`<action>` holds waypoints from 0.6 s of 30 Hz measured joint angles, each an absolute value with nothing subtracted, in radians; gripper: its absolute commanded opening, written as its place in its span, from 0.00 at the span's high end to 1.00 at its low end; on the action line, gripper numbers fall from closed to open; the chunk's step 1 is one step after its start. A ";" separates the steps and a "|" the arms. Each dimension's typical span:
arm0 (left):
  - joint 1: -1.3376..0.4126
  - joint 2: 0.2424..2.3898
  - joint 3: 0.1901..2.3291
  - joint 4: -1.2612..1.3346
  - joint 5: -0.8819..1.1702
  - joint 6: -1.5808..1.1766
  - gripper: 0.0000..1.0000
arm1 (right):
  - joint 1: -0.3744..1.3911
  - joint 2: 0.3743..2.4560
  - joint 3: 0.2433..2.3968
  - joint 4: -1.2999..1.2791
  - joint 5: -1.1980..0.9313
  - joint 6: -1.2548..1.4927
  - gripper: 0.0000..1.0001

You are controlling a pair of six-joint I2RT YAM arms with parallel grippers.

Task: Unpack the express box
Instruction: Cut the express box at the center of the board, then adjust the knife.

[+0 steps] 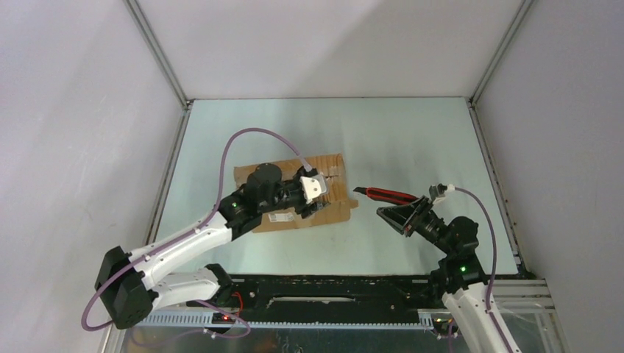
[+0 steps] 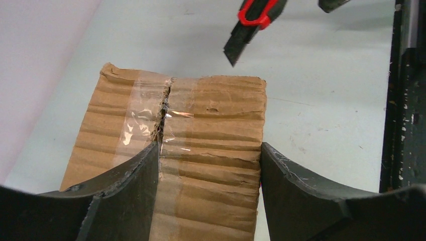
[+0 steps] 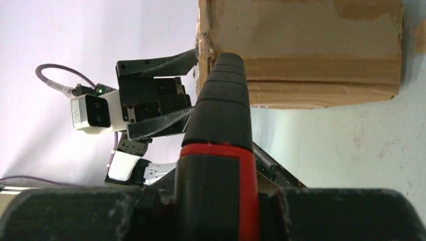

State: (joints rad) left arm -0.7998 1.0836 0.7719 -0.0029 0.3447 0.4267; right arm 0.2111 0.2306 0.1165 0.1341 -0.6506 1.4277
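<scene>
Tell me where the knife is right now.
In the overhead view the knife is right of centre, clamped in the jaws of the right gripper, its tip pointing at the box just to its left.

The left arm (image 1: 193,239) covers the middle of the box (image 1: 332,212) but little of its label (image 1: 279,218), whose print is too small to read. At 12 o'clock in the left wrist view the knife (image 2: 253,22) runs off the edge; at 6 o'clock the box runs off it between the fingers (image 2: 125,201).
</scene>
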 measured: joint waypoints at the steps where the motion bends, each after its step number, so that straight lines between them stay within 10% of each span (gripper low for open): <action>1: -0.802 1.081 0.772 -0.009 0.346 0.427 1.00 | 0.209 0.250 0.126 0.136 -0.651 1.423 1.00; 14: -0.840 1.070 0.780 -0.077 0.382 0.429 1.00 | 0.184 0.383 0.179 0.253 -0.696 1.412 1.00; 18: -0.841 1.071 0.786 -0.087 0.380 0.422 0.61 | 0.184 0.358 0.183 0.253 -0.720 1.401 1.00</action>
